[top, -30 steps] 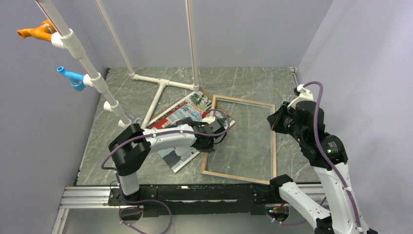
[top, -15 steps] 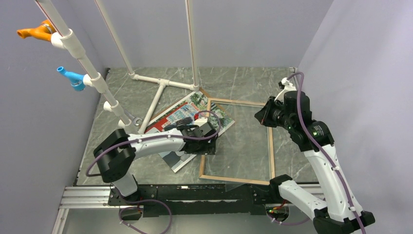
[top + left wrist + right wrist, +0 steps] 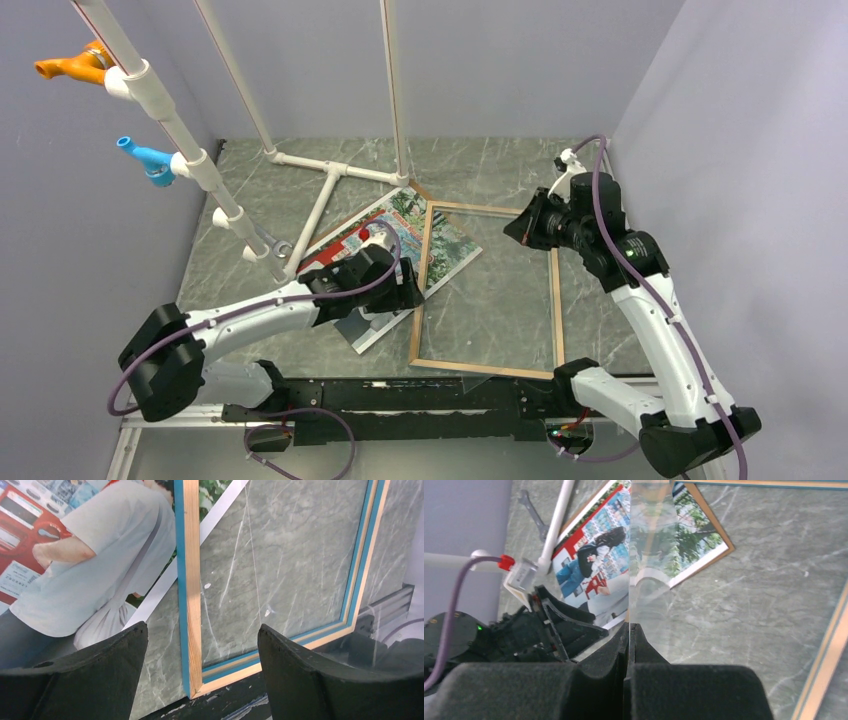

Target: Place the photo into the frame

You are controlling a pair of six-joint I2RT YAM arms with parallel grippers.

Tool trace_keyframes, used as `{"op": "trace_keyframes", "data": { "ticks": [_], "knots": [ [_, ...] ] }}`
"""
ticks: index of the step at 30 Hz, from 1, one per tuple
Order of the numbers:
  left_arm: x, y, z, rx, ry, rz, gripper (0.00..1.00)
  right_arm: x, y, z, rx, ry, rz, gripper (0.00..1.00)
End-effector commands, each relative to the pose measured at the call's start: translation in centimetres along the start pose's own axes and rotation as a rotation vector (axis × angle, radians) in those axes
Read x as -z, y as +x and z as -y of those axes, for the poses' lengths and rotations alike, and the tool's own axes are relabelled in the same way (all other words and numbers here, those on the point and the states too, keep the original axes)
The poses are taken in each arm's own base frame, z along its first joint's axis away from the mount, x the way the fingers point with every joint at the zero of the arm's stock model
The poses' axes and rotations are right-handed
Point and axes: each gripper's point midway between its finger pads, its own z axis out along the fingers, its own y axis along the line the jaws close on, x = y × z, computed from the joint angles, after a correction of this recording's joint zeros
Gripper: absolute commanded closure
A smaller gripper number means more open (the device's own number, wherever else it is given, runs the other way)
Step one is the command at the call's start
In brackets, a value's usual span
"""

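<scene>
The photo [image 3: 385, 225] lies face up at the table's middle, and its right corner lies under the frame [image 3: 558, 300]. The frame lies flat, wood face up with a blue side. My left gripper [image 3: 410, 292] hovers open over the frame's left rail [image 3: 192, 580] near its near corner, and the photo [image 3: 100, 555] is to its left. My right gripper [image 3: 515, 228] sits above the frame's far right corner. It [image 3: 629, 626] is shut on the edge of a thin clear pane [image 3: 649, 540], which runs away from the jaws edge-on. The photo [image 3: 594, 565] shows beyond.
A white pipe stand [image 3: 320, 200] rests on the table behind the photo, with orange [image 3: 75, 65] and blue [image 3: 145, 160] fittings up the left pole. A brown backing board [image 3: 719, 535] peeks out under the photo. A wrench [image 3: 531, 510] lies by the pipe.
My left gripper has opened and drawn back toward the near left, off the frame's left rail. My right gripper has moved toward the far left, still shut. The frame shifted slightly left.
</scene>
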Motion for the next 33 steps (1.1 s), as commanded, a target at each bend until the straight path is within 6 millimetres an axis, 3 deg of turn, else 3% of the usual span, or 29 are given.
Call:
{"op": "trace_keyframes", "data": {
  "ticks": [1,9,22,33],
  "knots": [
    [0.6,-0.3,1.7,0.015,0.127,0.013,0.18,0.2,-3.5,-3.6,-0.026,-0.15,0.091,1.0],
    [-0.9,1.2,0.4,0.056,0.13,-0.033,0.22,-0.1,-5.3,-3.9,-0.087,-0.19,0.151,1.0],
    [-2.4,2.7,-1.7,0.04,0.041,-0.081,0.29,0.1,-7.2,-0.2,-0.251,-0.157,0.242,1.0],
    [-2.7,2.6,-2.2,0.022,-0.016,-0.096,0.33,-0.5,-5.5,4.1,-0.407,-0.102,0.243,1.0]
  ]
}}
